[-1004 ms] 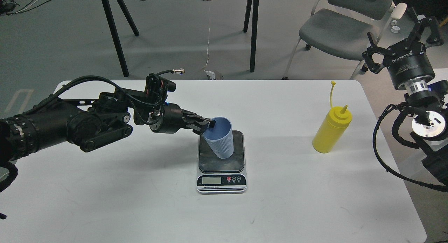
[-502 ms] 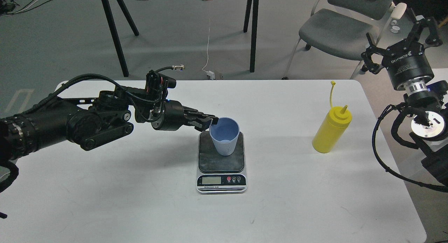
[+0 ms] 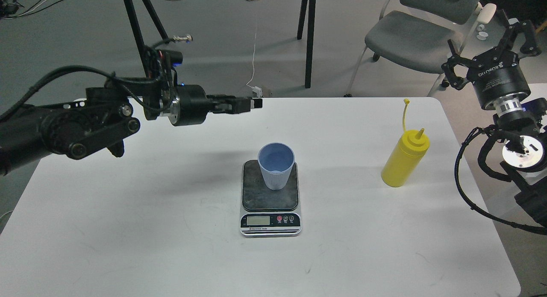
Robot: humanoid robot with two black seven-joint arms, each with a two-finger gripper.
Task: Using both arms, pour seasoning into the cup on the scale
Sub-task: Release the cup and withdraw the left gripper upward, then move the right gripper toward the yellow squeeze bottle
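- Your table [image 3: 128,228] carries the scale [image 3: 270,198] at its centre, and the cup [image 3: 276,166] stands upright on the dark plate, mouth open to you.
- The seasoning [image 3: 404,158] stands upright on the table, well apart to the right of the scale, long axis vertical, nozzle up.
- Your right gripper [image 3: 489,42] is the nearer one; it hangs beyond and right of the bottle, fingers spread, holding nothing.
- Your left gripper [image 3: 252,104] is raised left of the cup; you cannot tell whether its fingers are parted.
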